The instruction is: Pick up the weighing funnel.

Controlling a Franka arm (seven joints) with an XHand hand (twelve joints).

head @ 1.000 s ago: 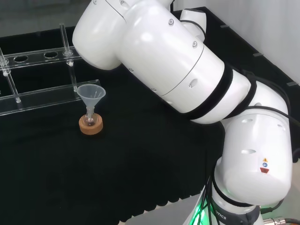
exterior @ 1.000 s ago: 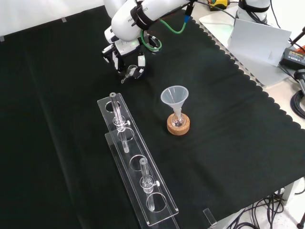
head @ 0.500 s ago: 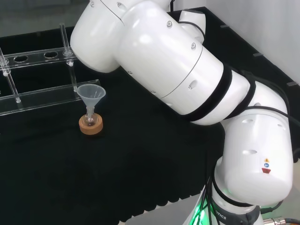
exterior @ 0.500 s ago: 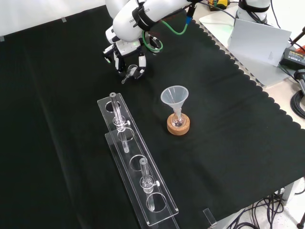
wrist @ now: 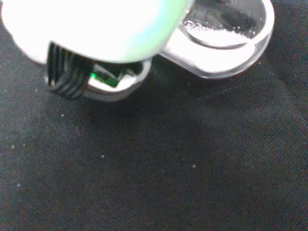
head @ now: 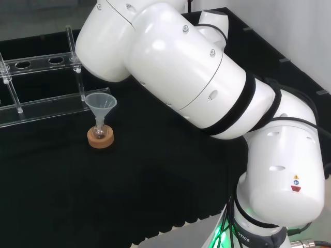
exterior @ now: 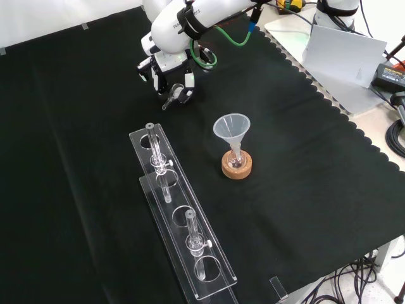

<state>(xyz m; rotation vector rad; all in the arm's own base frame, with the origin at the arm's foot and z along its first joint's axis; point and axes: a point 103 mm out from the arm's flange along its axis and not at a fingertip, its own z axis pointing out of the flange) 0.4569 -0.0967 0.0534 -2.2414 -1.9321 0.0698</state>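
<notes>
Hand [exterior: 162, 71] and weighing funnel [exterior: 170, 97] slightly higher

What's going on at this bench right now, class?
The robot's hand has its fingers curled round the small clear weighing funnel, toward the far side of the cloth in the front view. Whether it has left the cloth is unclear. The big funnel stands apart in its flask on a cork ring, beside a clear rack.

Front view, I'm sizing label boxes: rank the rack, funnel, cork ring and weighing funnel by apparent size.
1. rack
2. funnel
3. cork ring, slightly smaller
4. weighing funnel, partly hidden
</notes>
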